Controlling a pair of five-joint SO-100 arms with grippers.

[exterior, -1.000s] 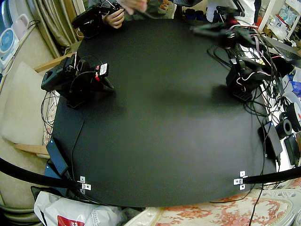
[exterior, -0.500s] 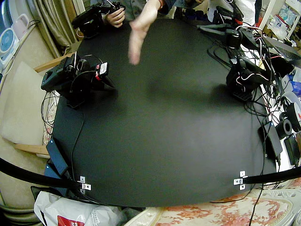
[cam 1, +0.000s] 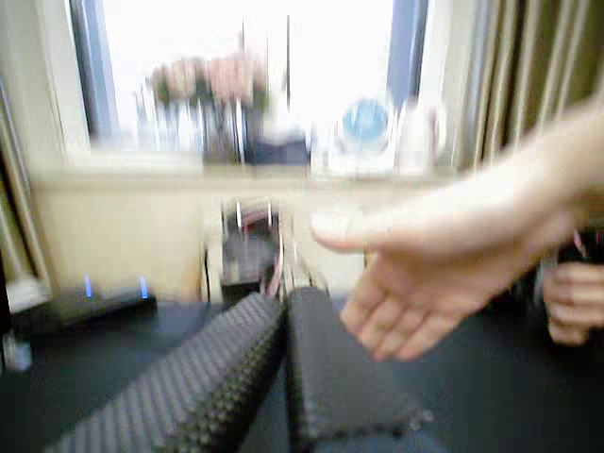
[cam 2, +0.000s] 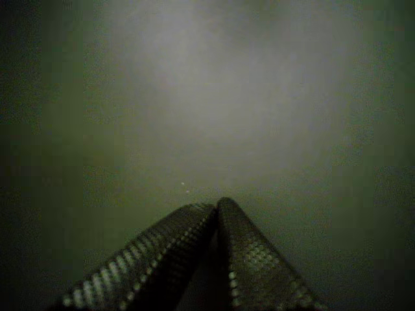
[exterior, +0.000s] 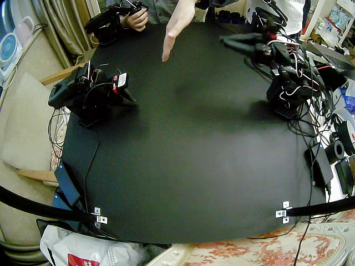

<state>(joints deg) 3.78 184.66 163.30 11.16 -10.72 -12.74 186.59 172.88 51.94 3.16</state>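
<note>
Pads (cam 1: 217, 387) on both grippers are black rubber with a fine raised-dot knurl, shaped as long tapered wedges. Table (exterior: 194, 166) has a matte black top with a rounded outline. Two small metal brackets (exterior: 97, 215) sit at its near edge. Cables (exterior: 313, 105) are thin, black and white, tangled along the left arm's side. Floral cloth (exterior: 249, 252) shows below the near edge.

Room: beige curtains (exterior: 55, 14) and a round blue-white fan (exterior: 8, 47) on the right arm's side. In a wrist view there's a bright window (cam 1: 245, 66) behind, all blurred.

Left arm (exterior: 288, 83) is raised. Left gripper (exterior: 226, 40) is stretched out roughly level above the table, jaws closed. In a wrist view the left gripper (cam 1: 276, 304) has its pads meeting at the tips, gripping nothing. A person's hand (exterior: 178, 22) reaches in from the far edge, palm open, fingers pointing down at the table. It's near the left gripper, not touching. In the same wrist view the hand (cam 1: 444, 274) sits just past the tips, blurred.

Right arm (exterior: 83, 91) is folded at its own edge, right gripper (exterior: 125, 97) low over the table. In a wrist view the right gripper (cam 2: 217, 204) is closed pad to pad, holding nothing, with only dim table surface ahead.
</note>
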